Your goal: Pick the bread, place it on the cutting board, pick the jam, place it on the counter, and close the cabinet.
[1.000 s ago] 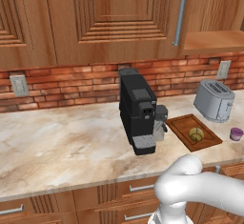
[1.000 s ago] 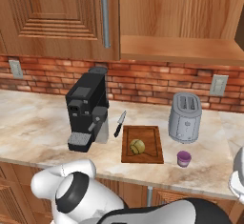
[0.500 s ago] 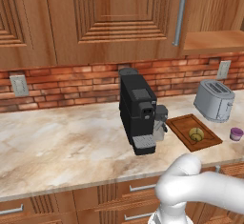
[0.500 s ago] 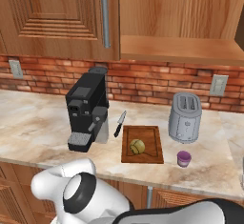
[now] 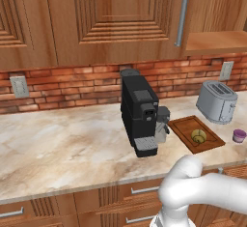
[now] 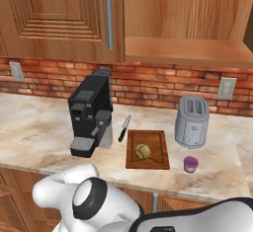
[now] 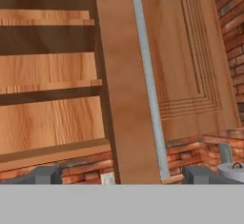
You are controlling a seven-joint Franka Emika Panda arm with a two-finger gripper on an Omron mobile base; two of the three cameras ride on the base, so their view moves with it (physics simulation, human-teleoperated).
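Observation:
The bread (image 5: 198,135) (image 6: 142,151) lies on the cutting board (image 5: 185,126) (image 6: 159,161). To the right of the board, the purple jam (image 5: 239,135) (image 6: 190,164) stands on the counter (image 5: 62,144) (image 6: 34,122). The cabinet (image 6: 183,43) (image 5: 217,40) has its right part open, with a bare shelf showing. In the hand view my gripper (image 7: 121,178) is open and holds nothing. It faces the open cabinet door (image 7: 186,66), whose silver handle (image 7: 147,85) runs up the middle, with shelves to its left.
A black coffee machine (image 5: 141,111) (image 6: 90,115) stands left of the board, and a knife (image 6: 123,127) lies between them. A silver toaster (image 5: 217,101) (image 6: 191,121) sits by the brick wall behind the jam. Wooden drawers run below the counter.
In the right base view the arm's white links have shifted, and the part at the right edge has gone from sight. Bread, jam and board have not moved.

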